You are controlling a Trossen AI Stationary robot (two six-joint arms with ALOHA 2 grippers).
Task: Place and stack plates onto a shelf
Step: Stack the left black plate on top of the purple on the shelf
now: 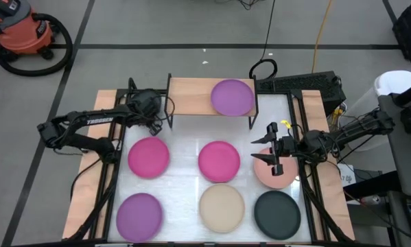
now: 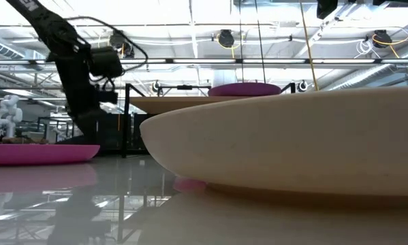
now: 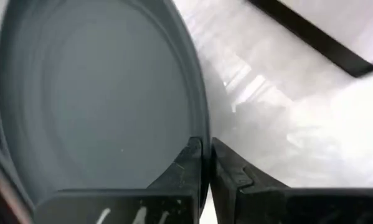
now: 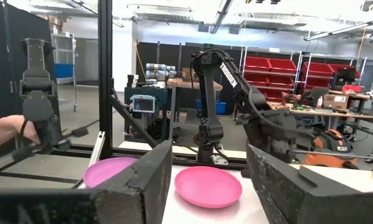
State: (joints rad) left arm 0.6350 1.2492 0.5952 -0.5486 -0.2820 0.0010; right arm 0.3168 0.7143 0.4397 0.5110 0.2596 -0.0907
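Observation:
My left gripper (image 1: pixel 150 108) is beside the left end of the shelf (image 1: pixel 191 96), shut on a dark grey plate (image 3: pixel 93 99) that fills the left wrist view. A purple plate (image 1: pixel 232 97) lies on the shelf's right half. My right gripper (image 1: pixel 274 147) is open and hangs over the salmon plate (image 1: pixel 277 175) near the table's right edge; its fingers point level toward the table's left. Flat on the table lie two magenta plates (image 1: pixel 149 156) (image 1: pixel 219 161), another purple plate (image 1: pixel 140 214), a beige plate (image 1: pixel 222 208) and a second dark grey plate (image 1: pixel 277 214). My left gripper pinches the dark grey plate by its rim (image 3: pixel 197 134), one finger on the hollow inner face and one on the outer face. The plate is lifted clear of the table and stands roughly on edge.
The shelf's black legs (image 1: pixel 169 103) stand next to my left gripper. The shelf's left half is bare wood. The table has wooden side strips (image 1: pixel 88 185). In the right wrist view a person's hand (image 4: pixel 5 132) works a handle beyond the table.

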